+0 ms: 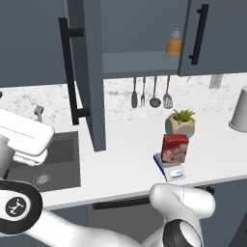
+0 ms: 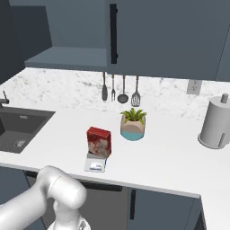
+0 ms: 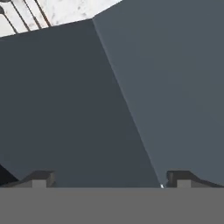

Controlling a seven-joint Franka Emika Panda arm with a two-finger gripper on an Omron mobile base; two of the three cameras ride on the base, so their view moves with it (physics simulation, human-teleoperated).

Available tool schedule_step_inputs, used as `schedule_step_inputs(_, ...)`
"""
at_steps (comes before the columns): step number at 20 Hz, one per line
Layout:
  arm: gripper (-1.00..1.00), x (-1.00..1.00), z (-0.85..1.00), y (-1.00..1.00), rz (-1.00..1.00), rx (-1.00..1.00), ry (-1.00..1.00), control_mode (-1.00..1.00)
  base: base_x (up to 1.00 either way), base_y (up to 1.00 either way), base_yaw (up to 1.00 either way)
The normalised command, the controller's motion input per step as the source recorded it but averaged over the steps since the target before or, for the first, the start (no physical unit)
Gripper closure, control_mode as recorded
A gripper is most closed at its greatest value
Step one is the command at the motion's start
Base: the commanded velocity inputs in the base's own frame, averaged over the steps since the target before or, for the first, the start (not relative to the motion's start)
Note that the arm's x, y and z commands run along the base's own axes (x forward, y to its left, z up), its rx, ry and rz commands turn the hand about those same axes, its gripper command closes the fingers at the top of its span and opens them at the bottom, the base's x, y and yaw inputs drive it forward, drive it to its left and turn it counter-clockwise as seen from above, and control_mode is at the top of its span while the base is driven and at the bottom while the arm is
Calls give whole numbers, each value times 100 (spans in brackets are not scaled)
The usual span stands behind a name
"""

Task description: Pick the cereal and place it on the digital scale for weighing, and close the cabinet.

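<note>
You see the flat blue digital scale with grey top plate [image 1: 170, 167] mostly covered by the upright red cereal box [image 1: 174, 148] standing on it. The orange bottle with pale cap [image 1: 174, 43] is half hidden behind the dark slate-blue cabinet's right door [image 1: 212, 34]. The grey paper-towel roll [image 1: 240, 111] is cut by the frame's right edge.

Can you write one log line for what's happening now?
cereal: on scale | cabinet: door open | pincer: open, empty, facing door

The small red cereal [image 1: 175, 148] box is stood upright on the digital scale [image 1: 170, 168], a flat blue thing on the white counter. The dark blue cabinet [image 1: 89, 72] door is swung open.
</note>
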Motion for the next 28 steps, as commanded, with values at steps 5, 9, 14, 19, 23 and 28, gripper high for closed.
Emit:
schedule_step_inputs(5, -100, 39, 18, -75, -4, 13, 4, -100, 0, 0, 0)
schedule_step_inputs(9, -100, 43, 22, -74, -4, 13, 6, -100, 0, 0, 0)
schedule_step_inputs(14, -100, 59, 20, -79, -4, 16, 3, -100, 0, 0, 0)
schedule_step_inputs(19, -100, 84, 7, -83, -3, 19, 5, -100, 0, 0, 0)
schedule_step_inputs(23, -100, 100, 0, -78, -1, 16, 13, -100, 0, 0, 0)
schedule_step_inputs(28, -100, 100, 0, -72, 0, 17, 15, -100, 0, 0, 0)
